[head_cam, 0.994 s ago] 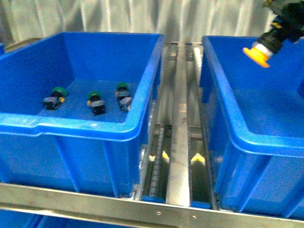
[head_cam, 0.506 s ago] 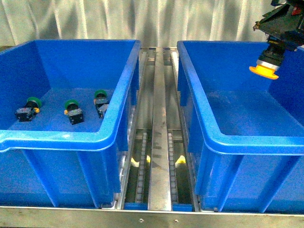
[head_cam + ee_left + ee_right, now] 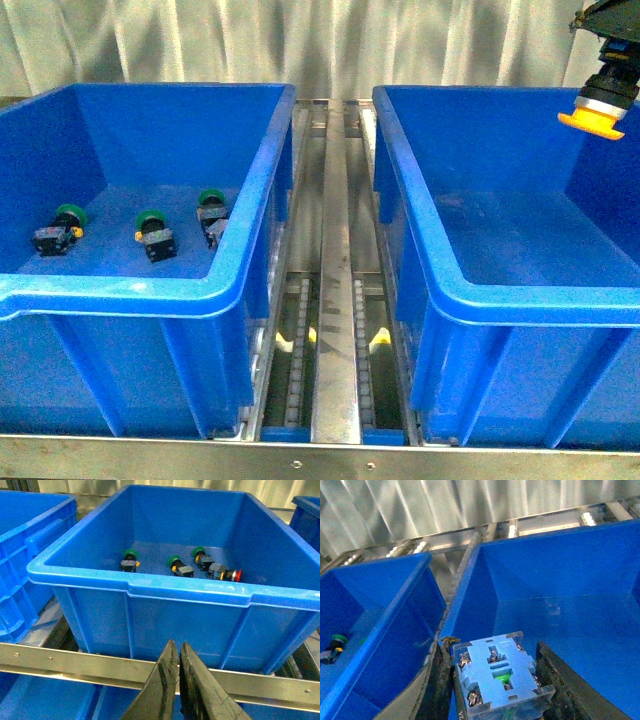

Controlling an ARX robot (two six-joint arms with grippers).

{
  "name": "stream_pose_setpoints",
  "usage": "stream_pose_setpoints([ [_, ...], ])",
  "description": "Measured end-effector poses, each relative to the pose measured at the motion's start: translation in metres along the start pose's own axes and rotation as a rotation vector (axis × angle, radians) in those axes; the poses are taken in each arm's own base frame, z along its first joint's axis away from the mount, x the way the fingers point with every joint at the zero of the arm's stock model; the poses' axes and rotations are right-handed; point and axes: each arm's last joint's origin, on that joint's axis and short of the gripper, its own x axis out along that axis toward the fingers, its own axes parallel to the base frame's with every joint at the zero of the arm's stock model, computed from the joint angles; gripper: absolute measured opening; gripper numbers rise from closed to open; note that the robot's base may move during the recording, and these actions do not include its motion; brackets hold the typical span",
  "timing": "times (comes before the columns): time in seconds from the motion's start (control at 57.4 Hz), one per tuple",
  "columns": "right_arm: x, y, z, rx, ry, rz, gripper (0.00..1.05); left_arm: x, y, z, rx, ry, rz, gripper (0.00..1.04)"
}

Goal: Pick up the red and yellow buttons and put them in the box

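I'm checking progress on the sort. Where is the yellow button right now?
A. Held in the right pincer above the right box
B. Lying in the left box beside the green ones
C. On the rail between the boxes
A: the yellow button hangs clamped in the right pincer over the right box.

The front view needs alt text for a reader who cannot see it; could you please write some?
The right gripper holds a yellow button above the right blue bin. The left blue bin contains three green-capped switches.
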Motion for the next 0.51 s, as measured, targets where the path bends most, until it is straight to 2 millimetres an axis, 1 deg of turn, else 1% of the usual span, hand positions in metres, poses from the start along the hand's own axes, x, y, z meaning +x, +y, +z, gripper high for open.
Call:
stream_pose_setpoints([
  [0.087, -0.001, -0.003, 0.002, 0.0, -0.006, -0.009, 0.39, 0.0, 0.005, -0.001, 0.003, 0.008, -0.036, 0.03],
  [0.174, -0.002, -0.004, 0.003, 0.0, -0.011, -0.013, 0.39, 0.0, 0.011, -0.001, 0.004, 0.009, 0.01, 0.03],
  [0.506, -0.007, -0.006, 0.009, 0.001, -0.046, -0.016, 0.39, 0.0, 0.012, -0.001, 0.005, 0.009, 0.006, 0.03],
])
